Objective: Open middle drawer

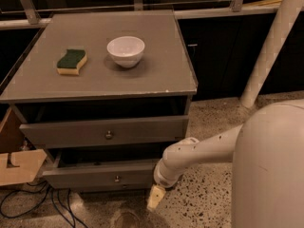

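The grey cabinet (42,87) has a dark recess under its top. Below the recess is the middle drawer (66,133), a wide grey front with a round metal knob (109,135) at its centre; it stands a little proud of the cabinet. Under it is another grey drawer (80,177) with a small knob (116,178), also standing out a little. My gripper (156,197) hangs low near the floor, pointing down, just off the right end of the lowest drawer. It is below and to the right of the middle drawer's knob and touches nothing.
A green-and-yellow sponge (71,61) and a white bowl (126,50) sit on the cabinet top. A cardboard box (19,166) and cables (57,208) lie at the lower left. A white pillar (273,46) stands at the right. My white body (270,175) fills the lower right.
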`<state>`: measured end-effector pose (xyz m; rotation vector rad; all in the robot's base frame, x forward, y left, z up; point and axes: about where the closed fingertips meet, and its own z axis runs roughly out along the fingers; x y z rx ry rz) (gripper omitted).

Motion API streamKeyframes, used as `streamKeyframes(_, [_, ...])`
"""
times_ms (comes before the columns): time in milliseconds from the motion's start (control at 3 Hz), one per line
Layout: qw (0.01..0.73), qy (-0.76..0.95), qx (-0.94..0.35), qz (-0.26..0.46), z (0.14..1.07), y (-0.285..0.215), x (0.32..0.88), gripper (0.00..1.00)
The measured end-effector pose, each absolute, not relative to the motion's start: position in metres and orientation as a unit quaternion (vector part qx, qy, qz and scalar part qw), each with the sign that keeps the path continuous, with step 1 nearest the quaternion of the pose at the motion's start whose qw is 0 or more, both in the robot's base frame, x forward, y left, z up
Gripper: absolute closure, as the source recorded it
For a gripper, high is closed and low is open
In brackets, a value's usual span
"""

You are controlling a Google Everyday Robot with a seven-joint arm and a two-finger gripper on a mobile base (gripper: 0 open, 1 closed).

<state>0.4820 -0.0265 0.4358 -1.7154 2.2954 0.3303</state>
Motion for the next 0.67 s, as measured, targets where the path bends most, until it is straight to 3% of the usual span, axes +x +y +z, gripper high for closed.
streamKeyframes(667, [0.112, 0.771, -0.618, 0.103, 0.4209, -0.0007, 0.4936, 0.00])
